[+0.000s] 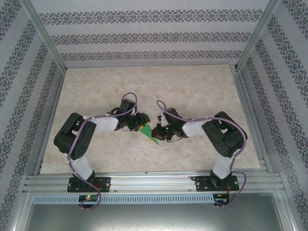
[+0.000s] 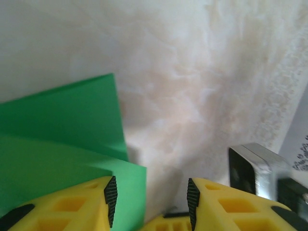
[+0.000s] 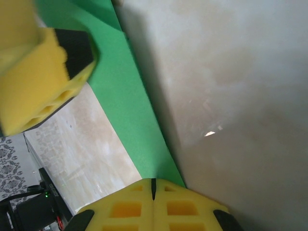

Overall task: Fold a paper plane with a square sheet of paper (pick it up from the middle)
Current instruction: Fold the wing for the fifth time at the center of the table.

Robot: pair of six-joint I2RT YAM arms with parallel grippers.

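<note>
Inwards the left arm and right arm bend — right fingers clenched on green paper, left fingers parted.

Legible text, labels, brands, numbers, signs: none readable; wallpaper bears ornamental patterned bands, not lettering.

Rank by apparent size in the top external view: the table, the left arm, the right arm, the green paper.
1. table
2. left arm and right arm: they look about alike, so they are not ranked
3. green paper
</note>
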